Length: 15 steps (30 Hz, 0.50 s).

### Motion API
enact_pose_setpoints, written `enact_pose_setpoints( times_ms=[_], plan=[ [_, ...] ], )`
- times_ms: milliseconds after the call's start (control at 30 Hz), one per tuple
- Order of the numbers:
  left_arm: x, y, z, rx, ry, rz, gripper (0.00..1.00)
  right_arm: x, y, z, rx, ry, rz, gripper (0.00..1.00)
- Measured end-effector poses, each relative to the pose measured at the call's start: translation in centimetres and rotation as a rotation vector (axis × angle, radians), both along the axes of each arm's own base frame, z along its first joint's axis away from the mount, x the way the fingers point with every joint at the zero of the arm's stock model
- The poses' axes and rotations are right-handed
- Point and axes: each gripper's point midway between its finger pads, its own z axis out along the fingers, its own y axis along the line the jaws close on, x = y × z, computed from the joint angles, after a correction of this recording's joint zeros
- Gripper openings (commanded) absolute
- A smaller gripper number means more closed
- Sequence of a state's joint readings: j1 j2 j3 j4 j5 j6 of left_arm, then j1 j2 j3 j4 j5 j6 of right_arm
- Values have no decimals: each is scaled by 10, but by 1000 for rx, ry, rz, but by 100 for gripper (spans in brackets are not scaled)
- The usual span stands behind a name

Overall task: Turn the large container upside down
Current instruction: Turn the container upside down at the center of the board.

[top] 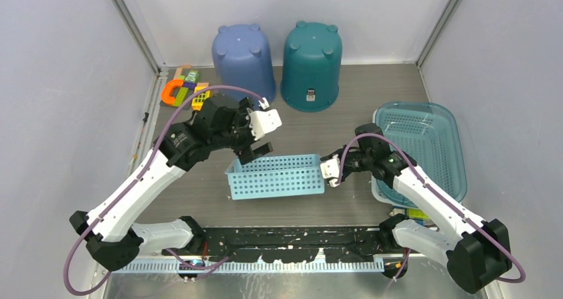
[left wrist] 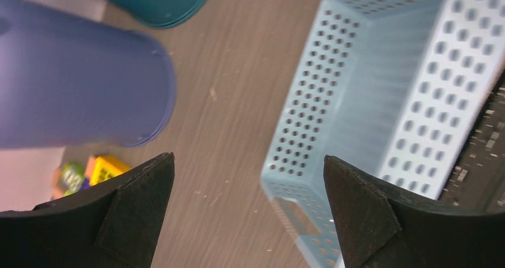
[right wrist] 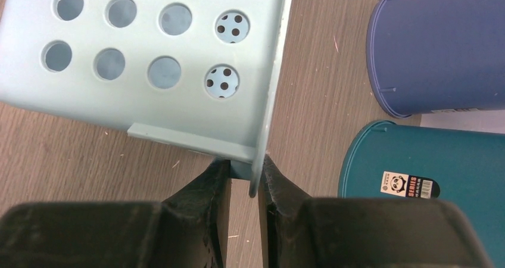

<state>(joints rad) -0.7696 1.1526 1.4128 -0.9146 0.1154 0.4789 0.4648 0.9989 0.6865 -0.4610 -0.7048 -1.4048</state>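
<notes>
A light blue perforated container [top: 275,176] stands tipped up on one long side at the table's middle, its holed wall facing up toward the top camera. My right gripper [top: 330,173] is shut on the rim at its right end; in the right wrist view the fingers pinch that thin edge [right wrist: 259,167]. My left gripper [top: 255,151] hangs open just above the container's back left corner, touching nothing. The left wrist view has the container [left wrist: 381,101] beyond the right jaw of the left gripper [left wrist: 249,156], with its near edge reaching into the gap between the spread jaws.
Two buckets stand upside down at the back, a blue one [top: 243,60] and a teal one [top: 312,63]. A teal mesh basket [top: 431,129] lies at the right, behind the right arm. Coloured toy blocks [top: 184,88] sit at the back left.
</notes>
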Motion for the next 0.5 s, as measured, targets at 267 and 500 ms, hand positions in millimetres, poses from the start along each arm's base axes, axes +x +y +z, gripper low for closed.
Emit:
enact_pose_setpoints(
  times_ms=[267,500],
  plan=[
    [25,37,0,36,-105,179,100,-6,4,2,15,89,-3,1],
    [26,64,33,-51,-203,264,100,-11,6,4,34,157,-12,1]
  ],
)
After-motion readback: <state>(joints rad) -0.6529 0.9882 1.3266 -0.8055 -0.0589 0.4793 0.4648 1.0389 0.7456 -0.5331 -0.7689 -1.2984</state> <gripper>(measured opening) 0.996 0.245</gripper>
